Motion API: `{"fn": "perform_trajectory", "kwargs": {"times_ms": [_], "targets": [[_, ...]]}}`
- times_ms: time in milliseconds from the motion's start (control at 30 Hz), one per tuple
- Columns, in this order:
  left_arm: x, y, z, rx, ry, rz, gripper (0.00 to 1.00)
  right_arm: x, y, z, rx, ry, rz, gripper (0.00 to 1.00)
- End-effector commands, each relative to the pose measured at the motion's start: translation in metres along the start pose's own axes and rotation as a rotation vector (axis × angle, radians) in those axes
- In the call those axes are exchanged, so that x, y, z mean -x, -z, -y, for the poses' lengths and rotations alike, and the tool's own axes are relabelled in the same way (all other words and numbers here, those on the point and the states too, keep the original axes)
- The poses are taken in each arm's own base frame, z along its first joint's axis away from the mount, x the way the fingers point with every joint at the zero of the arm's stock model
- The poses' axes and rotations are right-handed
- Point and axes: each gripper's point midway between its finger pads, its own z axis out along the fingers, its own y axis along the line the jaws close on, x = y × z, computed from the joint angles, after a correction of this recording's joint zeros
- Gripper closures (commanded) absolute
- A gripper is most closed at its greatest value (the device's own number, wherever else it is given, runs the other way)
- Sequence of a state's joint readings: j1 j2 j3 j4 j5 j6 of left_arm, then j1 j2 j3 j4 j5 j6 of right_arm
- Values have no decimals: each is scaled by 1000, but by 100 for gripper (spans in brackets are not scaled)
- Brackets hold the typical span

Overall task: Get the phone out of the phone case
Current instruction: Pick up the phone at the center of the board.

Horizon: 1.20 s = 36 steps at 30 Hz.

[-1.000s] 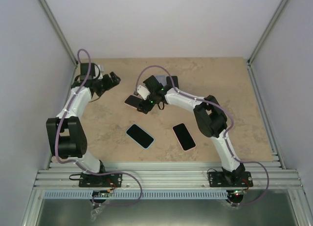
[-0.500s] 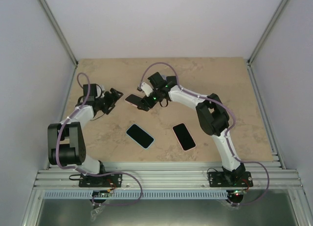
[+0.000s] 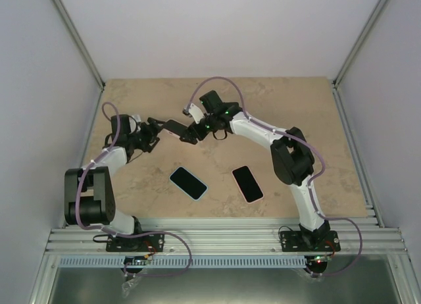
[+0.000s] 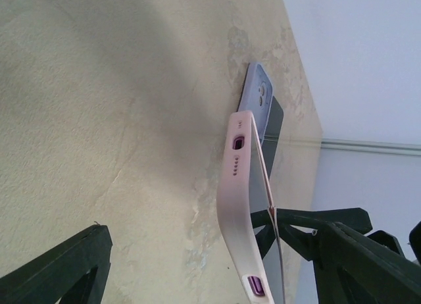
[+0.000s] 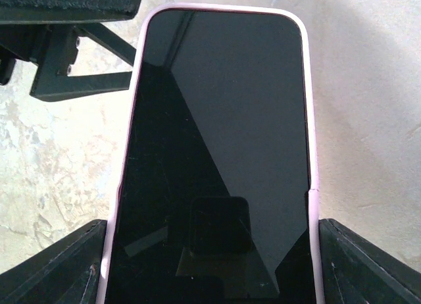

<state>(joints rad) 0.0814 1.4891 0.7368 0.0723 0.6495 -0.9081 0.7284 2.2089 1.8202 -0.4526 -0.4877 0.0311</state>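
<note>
A phone with a black screen [image 5: 217, 139] sits in a pink phone case [image 3: 173, 127]. My right gripper [image 5: 210, 264] is shut on the long sides of the case and holds it in the air. In the left wrist view the case [image 4: 238, 205] shows edge on, bowed away from the thin phone edge [image 4: 265, 179]. My left gripper [image 4: 210, 271] is open around the free end, with one finger [image 4: 59, 271] well clear of the back. In the top view the left gripper [image 3: 156, 131] meets the case just left of the right gripper [image 3: 189, 133].
Two more phones lie face up nearer the arms: one in a light blue case [image 3: 189, 183] and one in a pink case [image 3: 247, 183]. A lavender case [image 4: 258, 99] with camera holes lies on the table behind the held phone. Walls close the table at the sides.
The right gripper has carried the phone up off the table. The left arm has swung right to meet it, and its jaws have narrowed a little.
</note>
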Motion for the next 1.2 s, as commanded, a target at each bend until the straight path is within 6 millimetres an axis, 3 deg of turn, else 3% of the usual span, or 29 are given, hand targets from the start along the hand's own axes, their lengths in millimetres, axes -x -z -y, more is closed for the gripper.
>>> {"fn": "perform_trajectory", "kwargs": {"times_ms": [0,100,333,733,833,933,1033,1167], "targets": [[4,5,21,-76,-20,16,12,43,26,-29,57,56,122,46],[0,7,34,-140,-25,-6,20,46,28,-38,64,72,130,46],[-2,11,40,-178,-20,-6,45,51,32,-48,60,92,142,46],[1,21,55,-213,-44,23,100,53,42,-50,9,138,167,43],[4,27,61,-212,-75,47,100,54,50,-51,-6,171,169,37],[4,33,73,-235,-109,49,100,56,67,-57,-1,207,182,23],[1,41,90,-278,-180,29,100,56,90,-64,27,226,195,11],[-4,52,112,-328,-273,-1,100,54,126,-74,55,252,217,2]]}}
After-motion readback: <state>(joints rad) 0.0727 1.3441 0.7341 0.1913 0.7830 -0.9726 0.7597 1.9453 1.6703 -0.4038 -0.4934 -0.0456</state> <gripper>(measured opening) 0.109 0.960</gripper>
